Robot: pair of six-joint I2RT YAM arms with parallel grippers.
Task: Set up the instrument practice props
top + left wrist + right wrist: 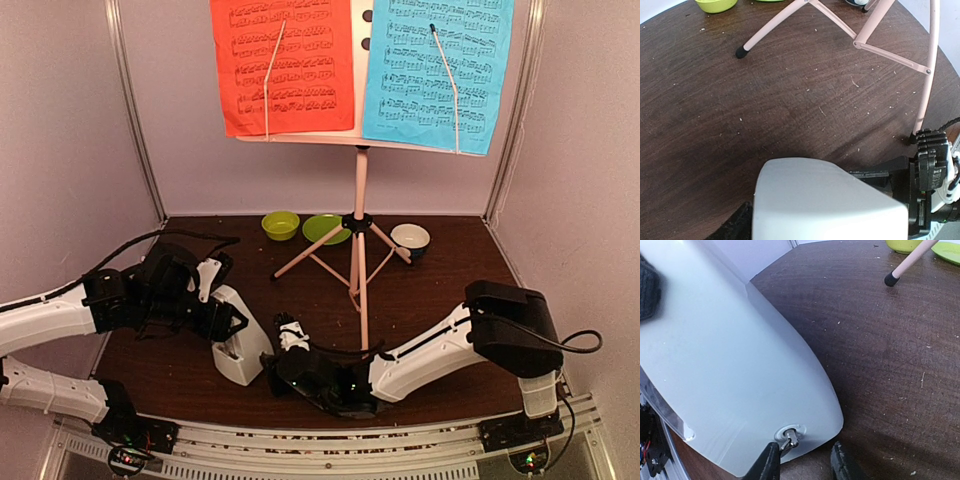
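Two pincers meet at the white metronome, which stands upright near the front edge of the bench. The left pincer pinches its sides, while the right pincer sits spread around the small metal key low on its flank. Farther back stands the pink music stand, holding the red page and the cyan page.

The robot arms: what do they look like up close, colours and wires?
Both the left arm and right arm have smooth white shells with black joints. Black cables loop off each. The right gripper has black, rounded fingers.
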